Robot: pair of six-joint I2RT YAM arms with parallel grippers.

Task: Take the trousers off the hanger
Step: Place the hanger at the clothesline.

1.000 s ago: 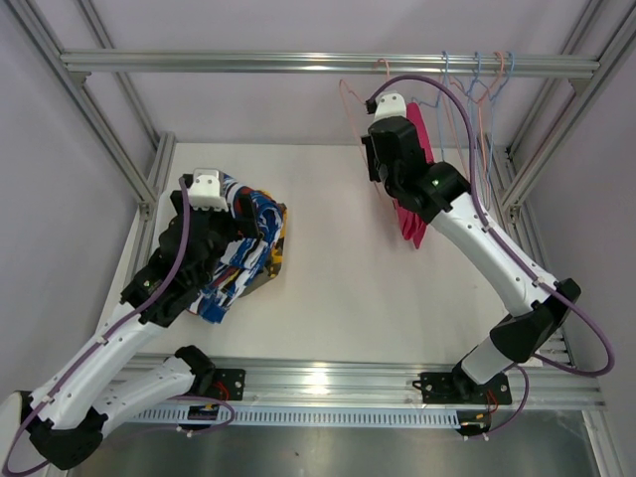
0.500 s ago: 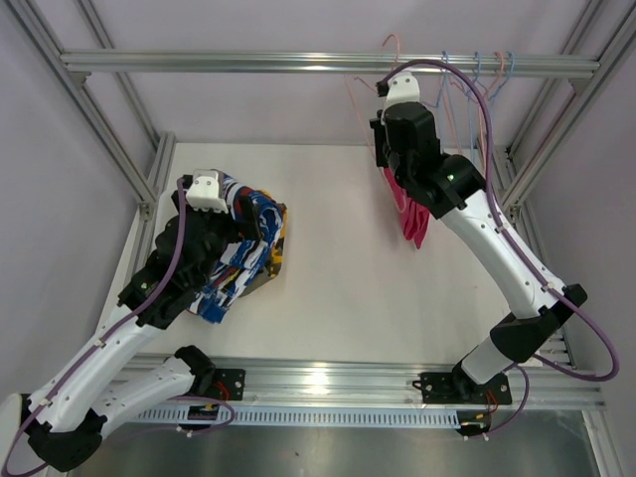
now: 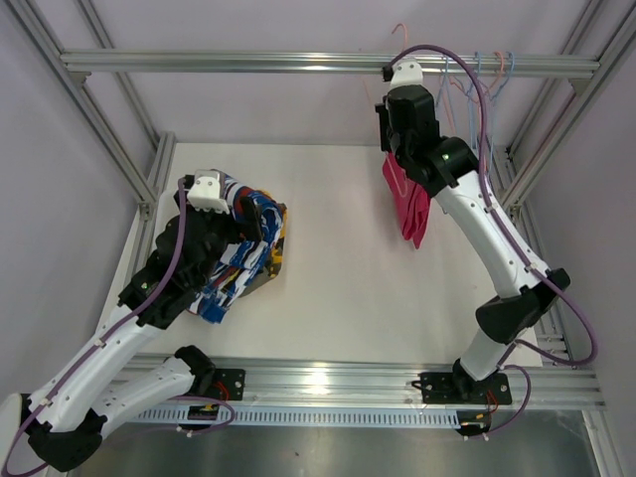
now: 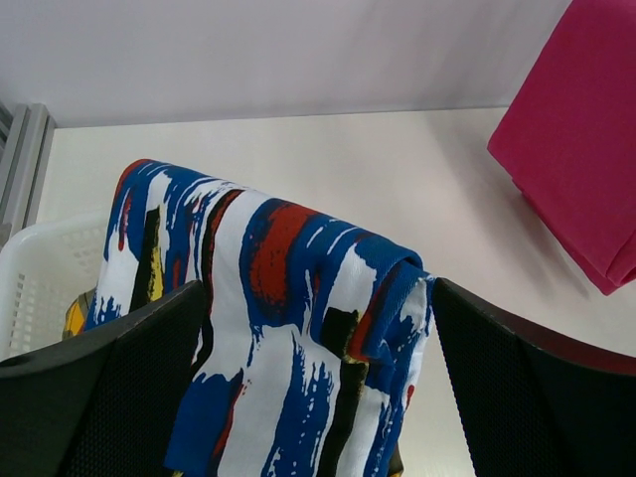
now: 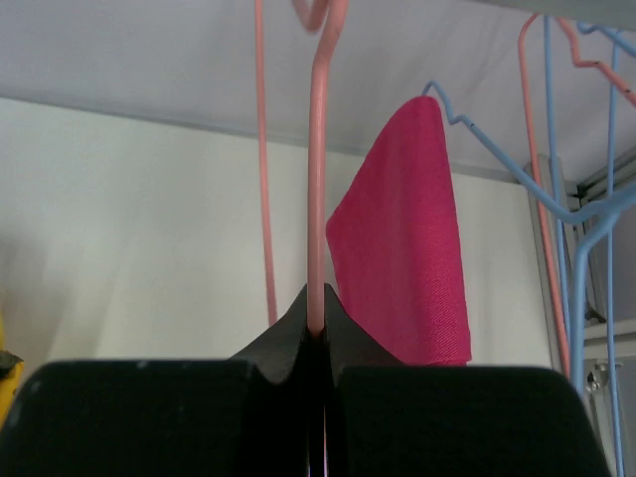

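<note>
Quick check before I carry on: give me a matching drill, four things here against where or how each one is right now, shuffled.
Things:
1 right hand
2 magenta trousers
3 blue-red-white trousers
4 blue hangers

States:
A below the open fingers of the left hand
B shut on the pink hanger wire
C hooked on the top rail
D hanging above the table, right side

Pairs: 1-B, 2-D, 3-A, 4-C
</note>
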